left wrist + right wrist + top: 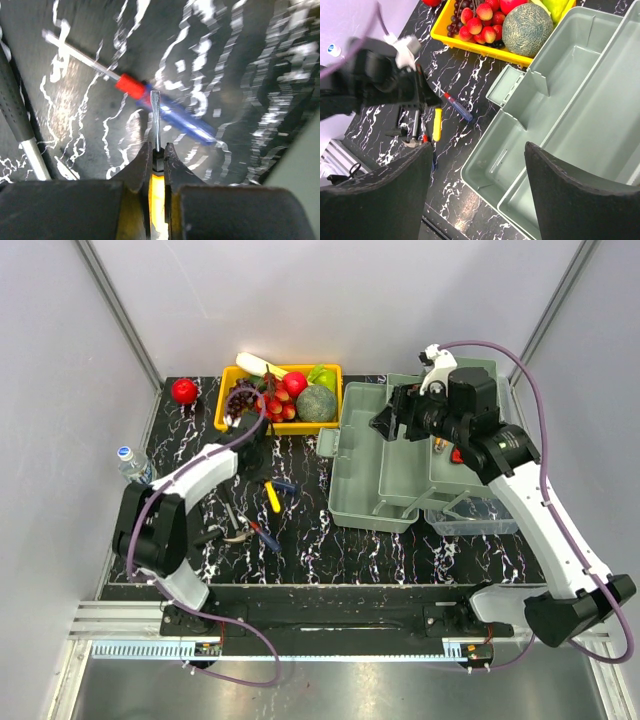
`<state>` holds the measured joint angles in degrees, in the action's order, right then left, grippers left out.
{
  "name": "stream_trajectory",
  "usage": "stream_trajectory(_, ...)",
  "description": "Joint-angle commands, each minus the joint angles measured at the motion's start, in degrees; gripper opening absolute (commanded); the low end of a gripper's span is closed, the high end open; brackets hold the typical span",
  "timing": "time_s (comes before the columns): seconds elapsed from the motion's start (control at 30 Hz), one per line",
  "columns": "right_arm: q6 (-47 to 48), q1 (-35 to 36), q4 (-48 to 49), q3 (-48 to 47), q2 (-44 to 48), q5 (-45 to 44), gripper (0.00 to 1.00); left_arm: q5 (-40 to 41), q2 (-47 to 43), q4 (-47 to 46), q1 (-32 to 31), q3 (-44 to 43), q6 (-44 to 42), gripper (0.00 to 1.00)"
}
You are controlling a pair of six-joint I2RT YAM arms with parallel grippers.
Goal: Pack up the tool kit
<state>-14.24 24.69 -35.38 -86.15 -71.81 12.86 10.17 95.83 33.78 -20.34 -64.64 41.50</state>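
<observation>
Pale lilac-white walls [330, 300] fill the top and both sides of the overhead frame. Grey metal struts [120, 315] slant in from the upper corners. The bench [330, 555] at centre has a glossy black top veined with white that catches glare. A ribbed aluminium rail [110, 625] runs along its lower edge. Below that, a brushed metal surface [330, 690] lies unevenly lit.
</observation>
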Motion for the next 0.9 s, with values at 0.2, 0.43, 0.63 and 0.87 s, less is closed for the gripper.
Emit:
stream_trajectory(0.2, 4.83, 5.8, 6.89, -0.77, -3.42, 13.94, 0.95, -23.32, -18.22, -13.45, -0.05, -14.55, -2.93, 0.0)
stream_trajectory(0.43, 0.62, 9.32, 13.21, -3.23, -7.29, 17.19, 0.94, -38.03, -22.0, -36.3, -1.54, -11.56, 6.93, 0.0)
stream_trajectory(0.63, -5.44, 9.77, 18.93, -3.76, -8.7, 19.48, 0.86, -41.29, -22.44, -44.41, -3.92, -11.65, 8.25, 0.0)
stream_trajectory(0.87, -7.64, 9.77, 22.1, -2.71, -8.35, 19.39, 0.58, -41.64, -22.09, -47.14, -5.15, -11.03, 8.95, 0.0)
